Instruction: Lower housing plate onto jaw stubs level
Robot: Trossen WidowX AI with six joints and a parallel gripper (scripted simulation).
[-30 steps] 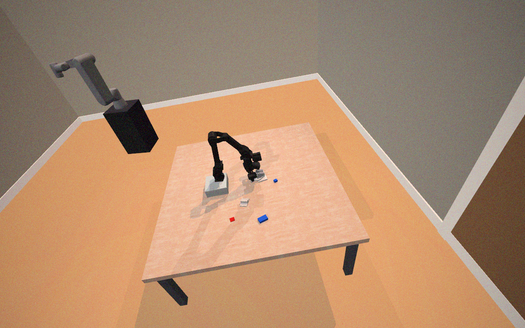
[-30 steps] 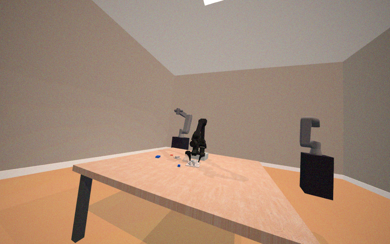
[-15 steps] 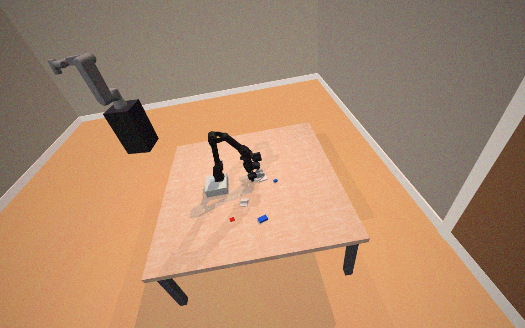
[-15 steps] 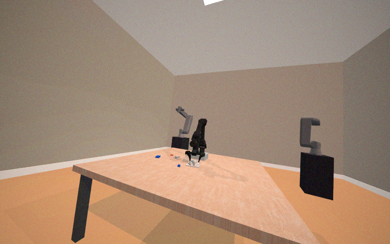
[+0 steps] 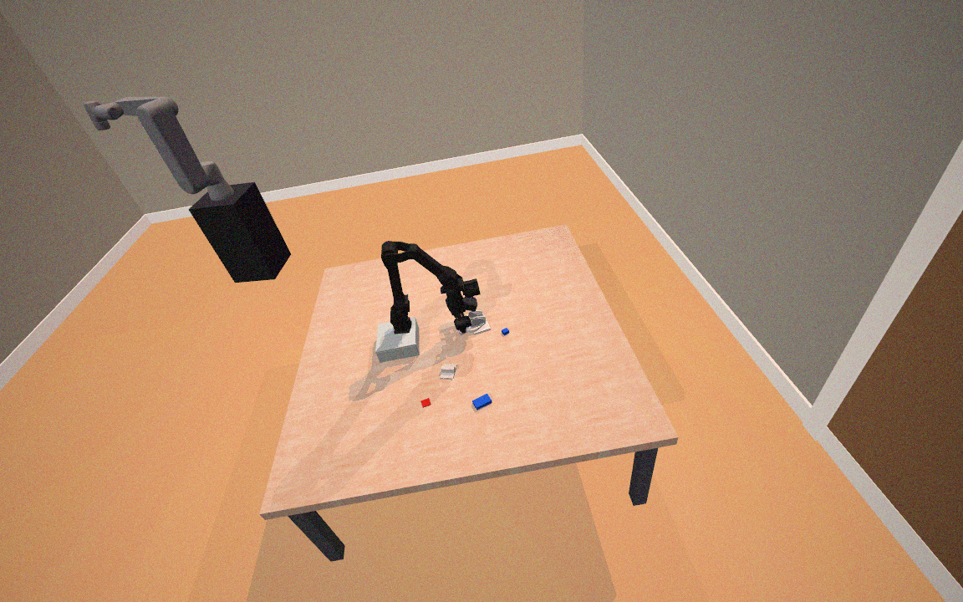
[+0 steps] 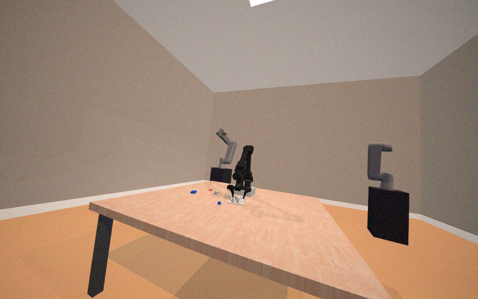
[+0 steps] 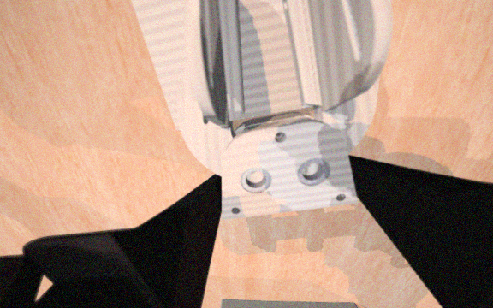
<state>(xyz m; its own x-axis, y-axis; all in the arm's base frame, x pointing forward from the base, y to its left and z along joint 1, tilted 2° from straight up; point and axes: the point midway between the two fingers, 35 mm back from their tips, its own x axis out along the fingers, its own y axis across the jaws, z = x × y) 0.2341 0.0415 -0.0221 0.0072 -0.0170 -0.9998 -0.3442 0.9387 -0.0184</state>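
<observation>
The pale housing plate (image 7: 287,194) has two ringed round holes and several small ones. It lies at the near end of the two curved jaws, the left jaw (image 7: 216,64) and the right jaw (image 7: 336,56), which stand apart above a white base (image 7: 165,60) (image 5: 481,329). My gripper (image 7: 279,170) (image 6: 239,197) is shut on the housing plate, its black fingers against the left and right edges. The plate looks about flat from above. Its height over the stubs is hidden, and the top and exterior views are too small to tell if it is seated.
A small white part (image 5: 448,371) (image 6: 217,192), a blue block (image 5: 481,401) (image 6: 193,192), a small blue cube (image 5: 505,330) (image 6: 219,202) and a red square (image 5: 425,402) (image 6: 210,189) lie on the table. My arm stands on a grey box (image 5: 396,345). Grey arms on black pedestals stand beyond the table.
</observation>
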